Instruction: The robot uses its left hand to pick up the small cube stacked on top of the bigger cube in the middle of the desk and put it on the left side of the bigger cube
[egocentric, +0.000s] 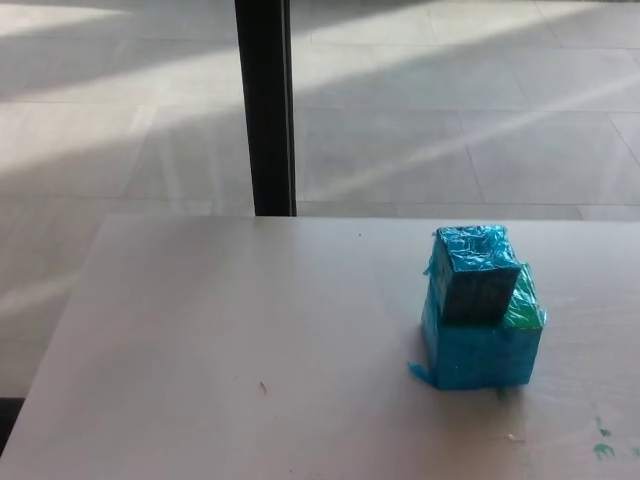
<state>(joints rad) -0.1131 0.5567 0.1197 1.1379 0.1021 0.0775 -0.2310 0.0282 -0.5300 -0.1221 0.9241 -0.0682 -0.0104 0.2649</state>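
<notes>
bigger cube (483, 352) top mostly hidden under small cube (476, 270), desk (250, 330) cut off at bottom and right edges

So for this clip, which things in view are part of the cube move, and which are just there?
Part of the job:
- small cube, blue, stacked on the bigger cube
- bigger cube, blue with a green top corner
- desk, bare to the cubes' left

Just there:
- black post behind the desk
- tiled floor
- green flecks near the desk's right corner

Neither hand is in view.
</notes>
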